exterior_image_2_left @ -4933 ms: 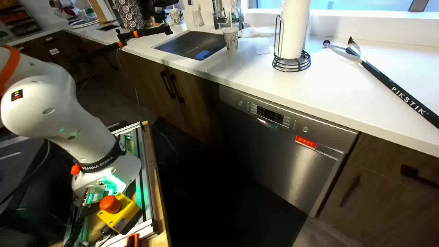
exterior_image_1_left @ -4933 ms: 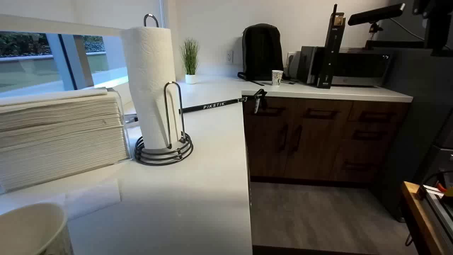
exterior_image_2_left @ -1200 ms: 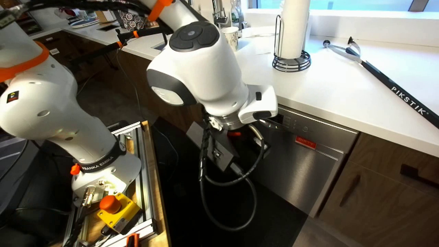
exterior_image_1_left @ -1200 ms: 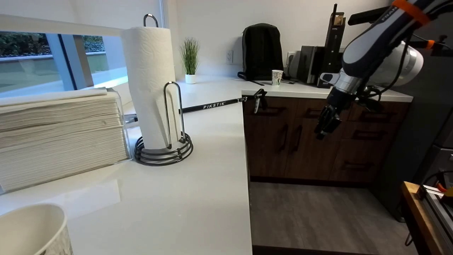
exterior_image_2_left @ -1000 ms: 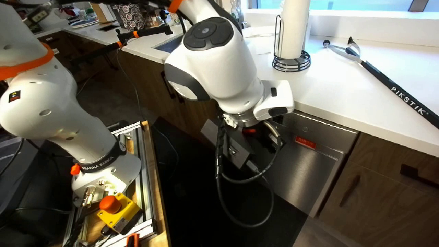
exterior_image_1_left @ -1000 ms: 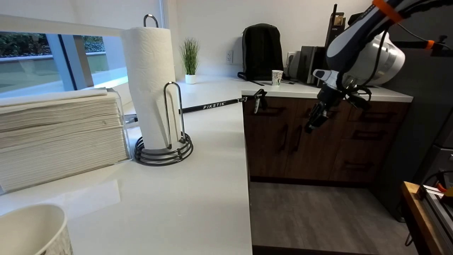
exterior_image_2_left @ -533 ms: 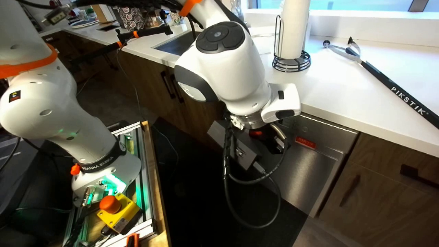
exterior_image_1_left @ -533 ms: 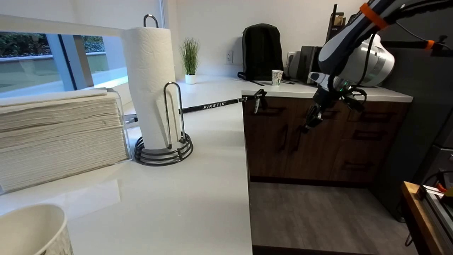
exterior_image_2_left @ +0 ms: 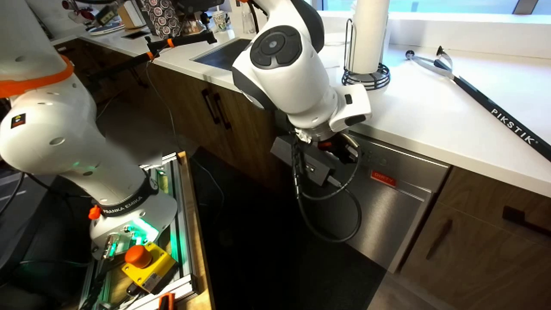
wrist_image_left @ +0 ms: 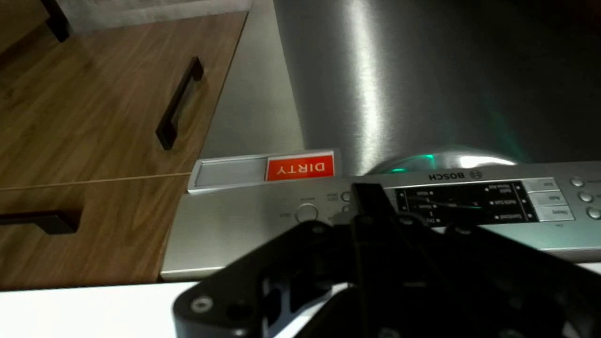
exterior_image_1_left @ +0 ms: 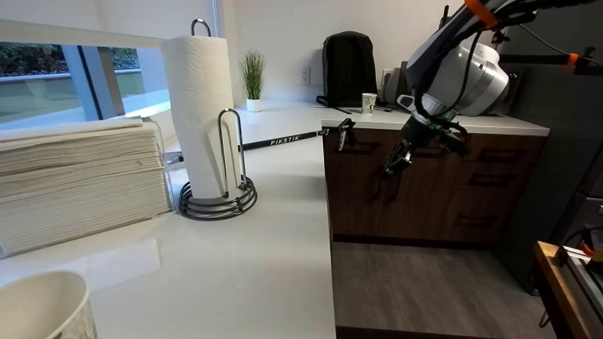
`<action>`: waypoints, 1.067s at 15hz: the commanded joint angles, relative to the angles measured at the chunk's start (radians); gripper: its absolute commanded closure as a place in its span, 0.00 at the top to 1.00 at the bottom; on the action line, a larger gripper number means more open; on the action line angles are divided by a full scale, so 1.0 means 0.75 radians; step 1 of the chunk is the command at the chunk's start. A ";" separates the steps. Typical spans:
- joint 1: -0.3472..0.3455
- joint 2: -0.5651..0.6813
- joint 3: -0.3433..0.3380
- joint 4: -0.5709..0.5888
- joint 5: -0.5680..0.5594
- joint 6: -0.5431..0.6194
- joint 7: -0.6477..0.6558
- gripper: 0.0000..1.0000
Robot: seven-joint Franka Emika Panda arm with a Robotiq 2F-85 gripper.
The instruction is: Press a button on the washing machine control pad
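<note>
"Two black fingers [wrist_image_left: 373, 204] reach up from the bottom of the wrist view; how are they held?"

"Clenched together, side by side, the gripper [wrist_image_left: 368, 190] aimed at a steel machine [wrist_image_left: 413, 94] whose BOSCH lettering [wrist_image_left: 446, 177] appears upside down."

"Where is the control pad [wrist_image_left: 469, 202] from there?"

"The control pad, dark with small print, begins just beside the fingers, to their right in that view. Farther right come three stacked grey keys [wrist_image_left: 548, 199]. Near the fingers on the left is a round button [wrist_image_left: 306, 212], and up and left of them is a red DIRTY sign [wrist_image_left: 300, 167]."

"Do the fingers touch the machine?"

"I cannot tell; the view looks along them, and contact is unclear."

"What surrounds them?"

"In an exterior view, wooden cabinets [exterior_image_1_left: 358, 202] show behind the fingers; a white counter [exterior_image_1_left: 273, 263] is to their left, with a paper towel roll [exterior_image_1_left: 200, 117] upright on it, well apart from them. In an exterior view the white arm [exterior_image_2_left: 297, 82] bends above them and blocks most of the gripper"
</note>
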 commanded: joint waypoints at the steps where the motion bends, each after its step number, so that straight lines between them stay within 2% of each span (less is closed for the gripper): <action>1: -0.049 0.113 0.051 0.086 0.253 -0.069 -0.268 0.00; 7: -0.151 0.291 0.068 0.191 0.477 -0.198 -0.569 0.00; 16: -0.261 0.557 0.141 0.432 0.744 -0.317 -0.787 0.00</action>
